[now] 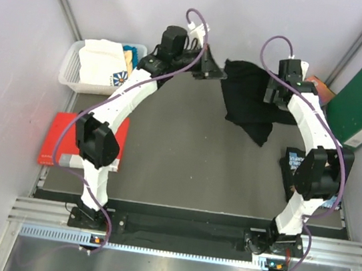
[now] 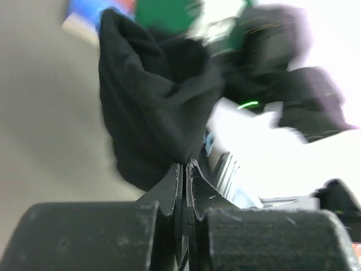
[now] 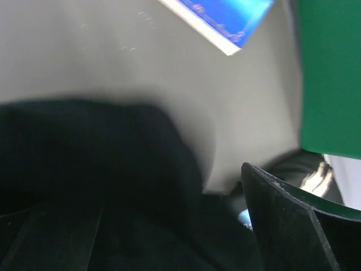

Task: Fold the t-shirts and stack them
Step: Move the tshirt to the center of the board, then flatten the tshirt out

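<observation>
The black t-shirt (image 1: 248, 101) hangs bunched at the back of the table, right of centre. My left gripper (image 1: 212, 69) is shut on its left corner. In the left wrist view the jaws (image 2: 185, 167) pinch a fold of the black cloth (image 2: 152, 101), which rises above them. My right gripper (image 1: 276, 95) is at the shirt's right side, jaws spread wide, with black cloth (image 3: 101, 169) lying between the fingers (image 3: 282, 220). White and cream t-shirts (image 1: 100, 62) and a teal one (image 1: 136, 53) lie in the basket (image 1: 68, 72) at the back left.
A red book (image 1: 66, 134) lies at the left edge beside my left arm. A green binder (image 1: 360, 107) leans at the back right. A black magazine with blue print (image 1: 294, 163) lies under my right arm. Walls close in on three sides.
</observation>
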Robot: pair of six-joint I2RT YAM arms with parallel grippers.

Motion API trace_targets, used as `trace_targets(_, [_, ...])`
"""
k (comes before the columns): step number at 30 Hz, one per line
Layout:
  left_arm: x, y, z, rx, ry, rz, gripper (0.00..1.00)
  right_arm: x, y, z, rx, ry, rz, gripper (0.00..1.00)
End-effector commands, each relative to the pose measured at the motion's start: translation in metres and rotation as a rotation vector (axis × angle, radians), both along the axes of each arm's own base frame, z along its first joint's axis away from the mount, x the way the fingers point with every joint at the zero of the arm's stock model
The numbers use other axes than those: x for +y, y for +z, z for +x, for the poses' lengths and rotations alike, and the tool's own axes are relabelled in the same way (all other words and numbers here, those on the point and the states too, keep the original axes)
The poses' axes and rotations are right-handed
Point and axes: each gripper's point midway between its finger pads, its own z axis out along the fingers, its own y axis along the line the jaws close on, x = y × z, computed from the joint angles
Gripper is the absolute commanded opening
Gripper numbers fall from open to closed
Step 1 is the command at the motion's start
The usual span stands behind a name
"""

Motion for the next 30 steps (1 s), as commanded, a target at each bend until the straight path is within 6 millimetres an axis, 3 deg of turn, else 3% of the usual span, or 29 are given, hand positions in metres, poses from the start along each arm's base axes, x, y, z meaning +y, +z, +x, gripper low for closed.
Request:
trace_targets(1, [0.062,-0.088,0.013,0.19,0.141,0.162,0.0,-0.021,0.036,-0.004,-0.122,-0.06,-0.012,1.0])
trace_targets(3, [0.083,-0.145,0.003,0.322,0.159,0.265,0.0,-0.028,0.038,-0.006,-0.127,-0.068,-0.016,1.0])
trace_targets(4, [0.102,-0.195,-0.013,0.452,0.164,0.337,0.0,-0.031,0.038,-0.006,-0.126,-0.07,-0.017,0.99])
trace_targets(7, [0.144,-0.282,-0.04,0.652,0.176,0.541,0.0,-0.031,0.043,-0.003,-0.136,-0.047,-0.023,1.0])
trace_targets(8, [0.162,-0.319,-0.062,0.78,0.166,0.661,0.0,-0.03,0.045,-0.001,-0.139,-0.035,-0.026,1.0])
trace_targets(11, [0.203,-0.364,-0.086,0.949,0.202,0.86,0.04,-0.028,0.049,0.002,-0.147,-0.016,-0.024,1.0])
trace_targets(13, [0.211,-0.366,-0.083,0.939,0.222,0.899,0.21,-0.027,0.048,0.003,-0.143,-0.006,-0.022,1.0])
trace_targets(14, [0.215,-0.358,-0.077,0.897,0.248,0.918,0.39,-0.025,0.045,0.003,-0.136,0.001,-0.017,0.99])
trace_targets(16, [0.208,-0.337,-0.059,0.806,0.271,0.873,0.53,-0.013,0.03,0.006,-0.1,0.066,0.019,1.0])
trace_targets(17, [0.205,-0.321,-0.051,0.758,0.291,0.845,0.82,-0.008,0.02,0.006,-0.076,0.087,0.039,1.0])
trace_targets(18, [0.196,-0.307,-0.04,0.708,0.291,0.801,0.99,0.005,0.01,0.006,-0.051,0.136,0.094,1.0])
trace_targets(22, [0.176,-0.276,-0.023,0.65,0.278,0.693,0.99,0.055,-0.046,0.003,0.091,0.275,0.248,0.98])
trace_targets(25, [0.169,-0.265,-0.015,0.619,0.271,0.668,0.99,0.098,-0.075,-0.004,0.16,0.381,0.322,0.96])
trace_targets(30, [0.164,-0.247,-0.004,0.56,0.267,0.648,0.99,0.147,-0.11,-0.012,0.257,0.48,0.397,0.94])
